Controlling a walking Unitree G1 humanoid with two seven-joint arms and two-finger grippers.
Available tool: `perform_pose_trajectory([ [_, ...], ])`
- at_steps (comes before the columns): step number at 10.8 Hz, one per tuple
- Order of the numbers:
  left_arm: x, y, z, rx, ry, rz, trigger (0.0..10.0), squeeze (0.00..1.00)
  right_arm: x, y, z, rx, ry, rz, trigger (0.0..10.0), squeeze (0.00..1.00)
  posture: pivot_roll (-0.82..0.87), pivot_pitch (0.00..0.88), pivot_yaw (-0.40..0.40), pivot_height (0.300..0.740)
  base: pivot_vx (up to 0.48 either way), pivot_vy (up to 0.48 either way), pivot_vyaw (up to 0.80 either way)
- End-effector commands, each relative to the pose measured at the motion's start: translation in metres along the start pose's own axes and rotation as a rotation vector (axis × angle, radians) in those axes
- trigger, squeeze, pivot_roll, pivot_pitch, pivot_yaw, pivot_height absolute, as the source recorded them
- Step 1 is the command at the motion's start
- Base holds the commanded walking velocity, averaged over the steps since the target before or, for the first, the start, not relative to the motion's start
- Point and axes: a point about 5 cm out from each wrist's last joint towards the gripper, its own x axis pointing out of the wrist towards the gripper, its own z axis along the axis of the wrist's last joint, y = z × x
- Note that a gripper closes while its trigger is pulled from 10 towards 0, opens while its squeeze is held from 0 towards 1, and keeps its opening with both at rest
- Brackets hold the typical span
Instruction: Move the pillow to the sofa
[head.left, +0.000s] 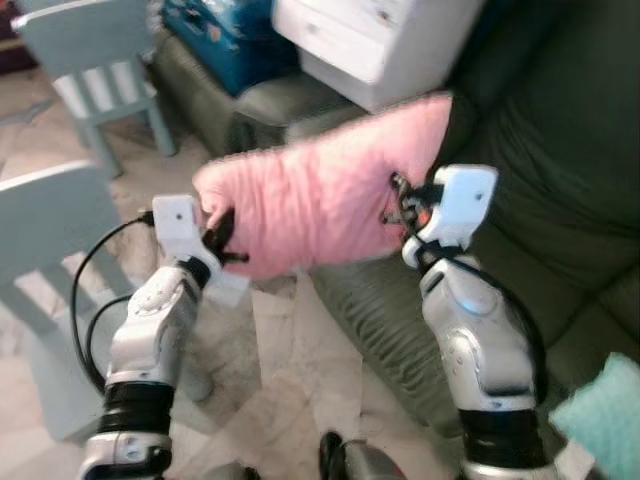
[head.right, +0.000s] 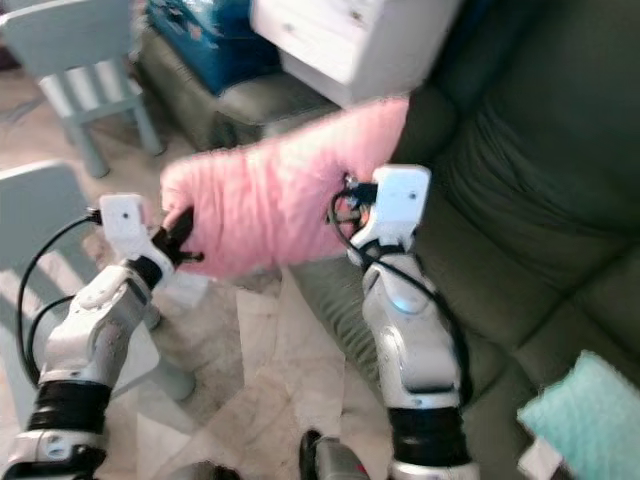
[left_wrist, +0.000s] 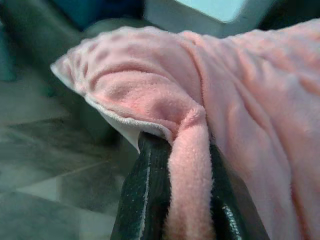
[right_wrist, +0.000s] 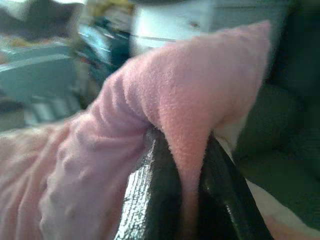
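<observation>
Both hands pinch folds of the pink pillow, left hand and right hand stretching it between them, the sofa just beyond. Such thin pinches could slip, dropping it short.

Head stereo pair: high, facing forward and down over both arms; shared ground is the pink pillow, dark green sofa and tiled floor. Left wrist camera: pressed close along the left gripper, pillow edge between its fingers. Right wrist camera: equally close along the right gripper.
</observation>
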Motion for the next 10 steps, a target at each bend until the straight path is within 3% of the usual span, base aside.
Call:
perform_pose_trajectory([
  [1, 0.0011, -0.0056, -0.0014, 0.021, 0.012, -0.020, 10.0, 0.00, -0.0011, -0.0022, 0.0040, 0.006, -0.023, -0.013, 10.0, 0.00, -0.08, 0.186, -0.068, 0.740, 0.000, 0.000, -0.74],
  [10, 0.0044, -0.0008, 0.0056, 0.062, -0.018, 0.005, 10.0, 0.00, 0.0004, -0.0017, 0.0043, -0.001, -0.023, -0.002, 10.0, 0.00, -0.08, 0.176, -0.071, 0.740, 0.000, 0.000, -0.74],
])
